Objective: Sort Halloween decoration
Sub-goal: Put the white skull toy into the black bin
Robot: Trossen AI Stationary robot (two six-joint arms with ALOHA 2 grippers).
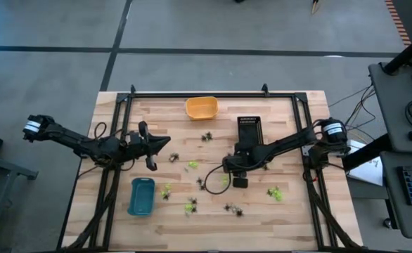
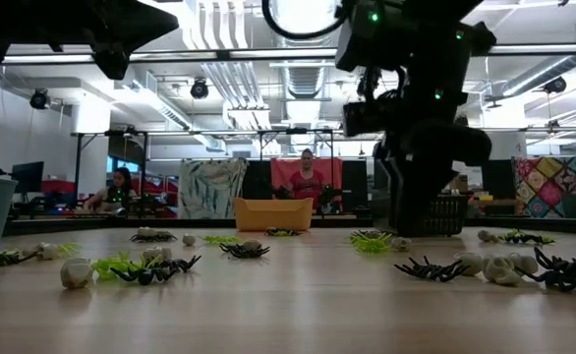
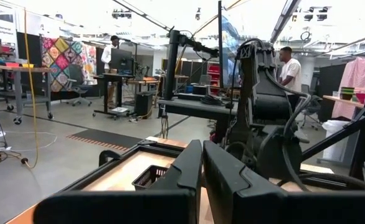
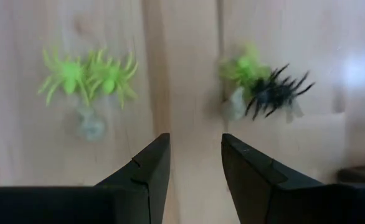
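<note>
The Halloween decoration lies loose on the wooden table (image 1: 290,218): lime-green spiders (image 1: 166,190), black spiders (image 1: 233,209) and whitish bits (image 2: 75,273). My right gripper (image 4: 196,152) hangs open over the table's middle (image 1: 227,171), pointing steeply down, with bare wood between its fingers. Just beyond its tips lie two lime-green spiders (image 4: 89,78) with a whitish piece (image 4: 92,127), and a black spider (image 4: 276,93) against another green one (image 4: 245,65). My left gripper (image 1: 160,144) is shut on nothing, raised above the table's left part.
An orange tray (image 1: 201,107) stands at the far edge, a black tray (image 1: 248,128) just right of it under the right arm, and a blue tray (image 1: 141,195) near the front left. A black frame (image 1: 213,95) rims the table. People work in the room behind.
</note>
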